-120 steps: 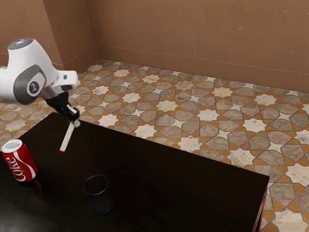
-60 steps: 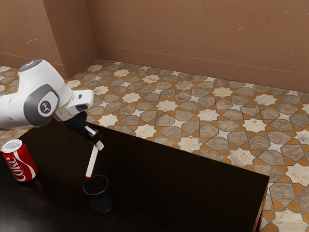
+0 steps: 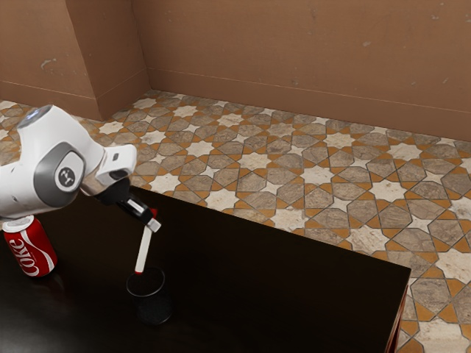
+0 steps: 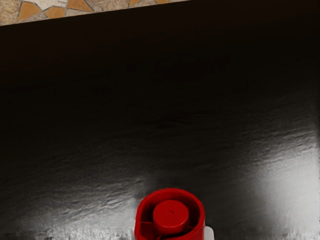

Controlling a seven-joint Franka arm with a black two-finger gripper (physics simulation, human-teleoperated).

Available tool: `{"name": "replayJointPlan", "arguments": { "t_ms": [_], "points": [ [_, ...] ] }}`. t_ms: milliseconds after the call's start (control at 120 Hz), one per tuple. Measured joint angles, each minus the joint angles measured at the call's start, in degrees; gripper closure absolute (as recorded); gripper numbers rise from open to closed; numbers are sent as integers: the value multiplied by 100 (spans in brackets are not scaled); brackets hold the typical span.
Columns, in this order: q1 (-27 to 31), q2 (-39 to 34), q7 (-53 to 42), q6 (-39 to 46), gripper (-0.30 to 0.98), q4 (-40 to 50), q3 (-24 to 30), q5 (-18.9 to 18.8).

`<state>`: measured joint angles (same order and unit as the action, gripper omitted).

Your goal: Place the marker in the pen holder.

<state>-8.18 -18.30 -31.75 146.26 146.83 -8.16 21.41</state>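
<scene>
My gripper (image 3: 153,220) is shut on the upper part of the white marker (image 3: 144,250), near its red cap. The marker hangs steeply, slightly tilted, its red lower tip over the rim of the black mesh pen holder (image 3: 154,307). Whether that tip is inside the opening or just above it, I cannot tell. In the wrist view the marker's red end (image 4: 170,217) faces the camera at the lower edge. The pen holder stands upright on the dark table.
A red Coke can (image 3: 31,248) stands on the dark table (image 3: 280,287) toward the exterior view's left, partly behind the arm's link. The table's far edge borders a tiled floor (image 3: 316,176), with a brown wall beyond.
Over the last second my hand has come down toward the exterior view's right with the marker, bringing it to the pen holder. In the latest half second it has shifted only slightly.
</scene>
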Motion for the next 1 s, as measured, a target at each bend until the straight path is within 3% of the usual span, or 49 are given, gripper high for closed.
{"name": "replayJointPlan", "arguments": {
  "t_ms": [183,383,583,767,867,1000],
  "points": [
    [-122,-62,-189,303,79,214,8,201],
    [-153,-8,-581,598,79,356,9,989],
    [-154,20,-909,812,79,668,9,1212],
    [-165,21,-1222,809,40,636,29,1295],
    [-148,11,-1362,758,25,506,26,1286],
    [-92,-4,-1444,476,13,94,18,799]
  ]
}}
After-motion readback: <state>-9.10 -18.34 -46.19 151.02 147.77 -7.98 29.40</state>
